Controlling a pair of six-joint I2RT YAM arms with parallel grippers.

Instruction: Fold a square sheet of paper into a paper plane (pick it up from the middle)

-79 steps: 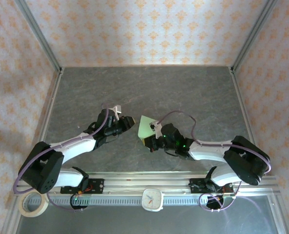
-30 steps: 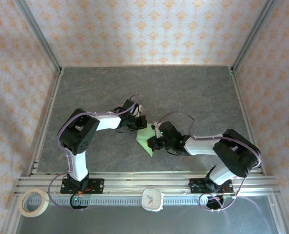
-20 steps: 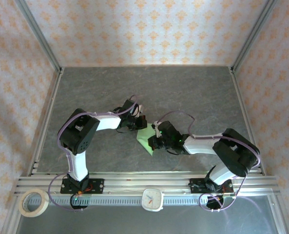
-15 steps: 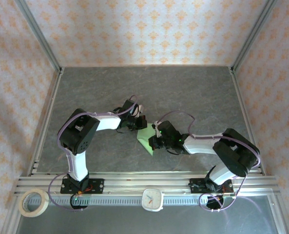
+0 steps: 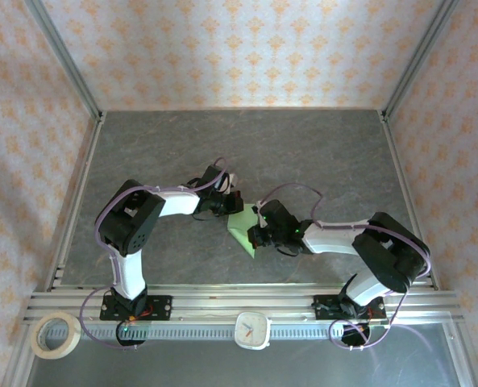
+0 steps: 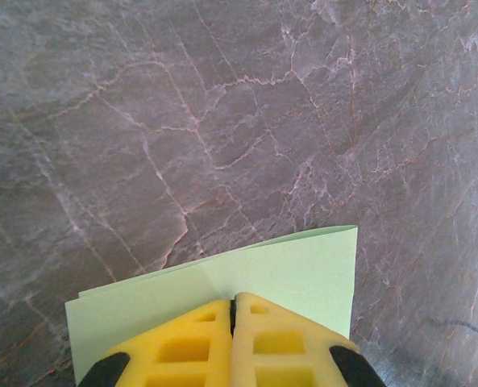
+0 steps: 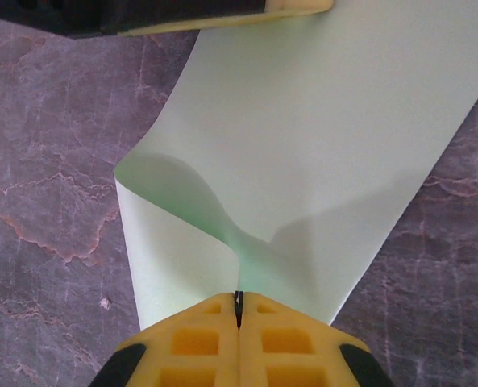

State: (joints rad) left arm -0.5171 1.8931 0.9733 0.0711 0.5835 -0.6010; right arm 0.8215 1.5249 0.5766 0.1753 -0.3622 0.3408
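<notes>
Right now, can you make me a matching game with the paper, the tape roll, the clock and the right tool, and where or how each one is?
Things:
1. square sheet of paper
2. tape roll
3. white clock
4. right tool

Places or states:
A. on the metal rail, about halfway along it
B. shut, pinching a curled-up flap
C. pale green, in the middle of the table
D. at the rail's left end

Right pairs: 1-C, 2-D, 3-A, 4-B.
</notes>
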